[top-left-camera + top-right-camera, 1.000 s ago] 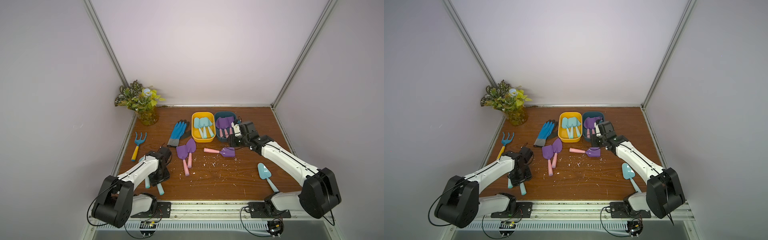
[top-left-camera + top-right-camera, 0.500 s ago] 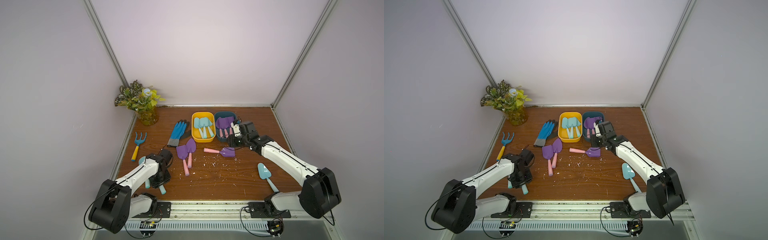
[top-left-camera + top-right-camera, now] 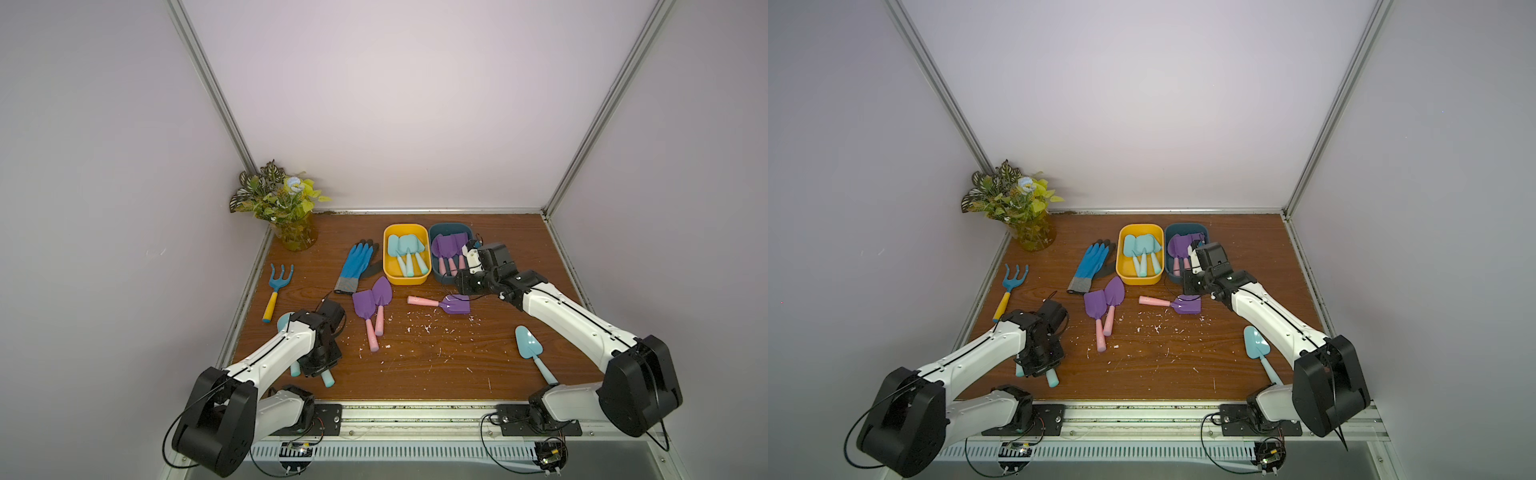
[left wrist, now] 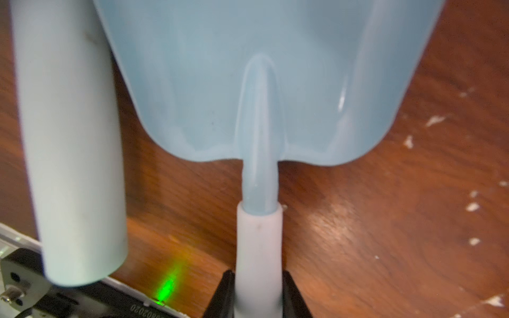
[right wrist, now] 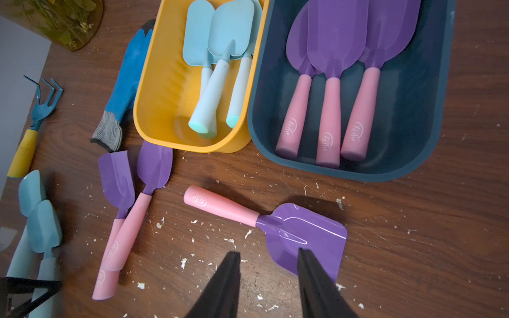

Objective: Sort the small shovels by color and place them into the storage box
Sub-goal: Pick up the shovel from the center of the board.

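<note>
1. at the near left corner of the table (image 3: 415, 374), the left gripper (image 4: 258, 297) is clamped tight on the pale handle of an aqua shovel (image 4: 264, 82).
2. a second aqua shovel (image 4: 71, 137) lies just beside it, so a lift could drag or knock it.
3. the grip sits behind the blade, so the blade may droop or pivot on the way to the yellow box (image 3: 405, 281).
4. the right gripper (image 5: 267, 252) is partly spread and empty over a purple shovel (image 5: 303, 234) near the dark blue box (image 3: 451, 226); whether a jaw touches the blade i cannot tell.
5. closing on that thin, flat blade risks a slip, or shoving it aside.
</note>
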